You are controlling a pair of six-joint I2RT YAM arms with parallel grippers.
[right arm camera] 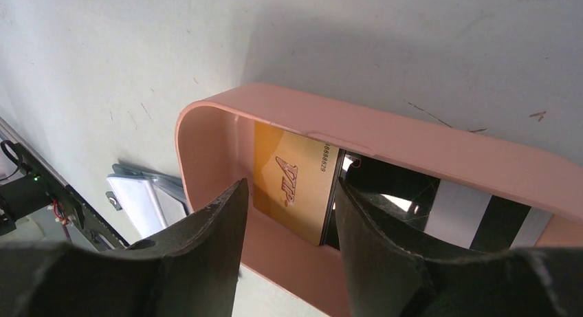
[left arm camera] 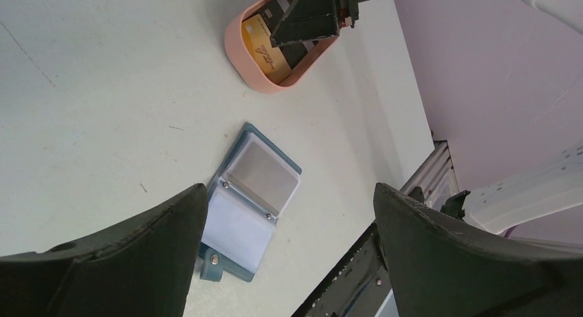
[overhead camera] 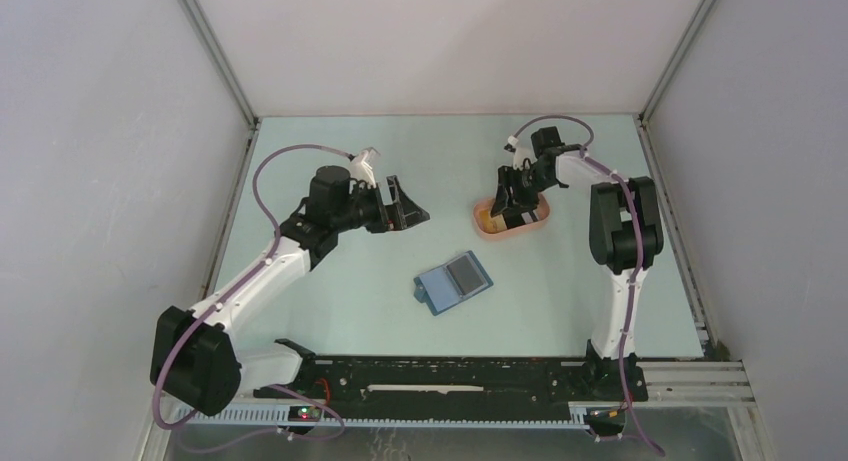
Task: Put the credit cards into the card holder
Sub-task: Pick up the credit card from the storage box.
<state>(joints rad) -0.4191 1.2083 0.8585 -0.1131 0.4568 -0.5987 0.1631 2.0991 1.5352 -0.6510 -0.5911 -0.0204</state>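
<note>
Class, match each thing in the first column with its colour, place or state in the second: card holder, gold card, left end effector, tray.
Column one:
1 card holder
2 gold card
3 left end effector
4 tray

Column two:
A peach-pink
B jaws apart, holding nothing
C lying open on the table
D inside the tray

Pairs: 1-C, 2-D, 3-B, 4-A

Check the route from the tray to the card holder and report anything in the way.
Nothing lies on the table between the tray and the open holder. Only the tray's own wall must be cleared by the gold card. The left gripper hovers off to the side, open.
</note>
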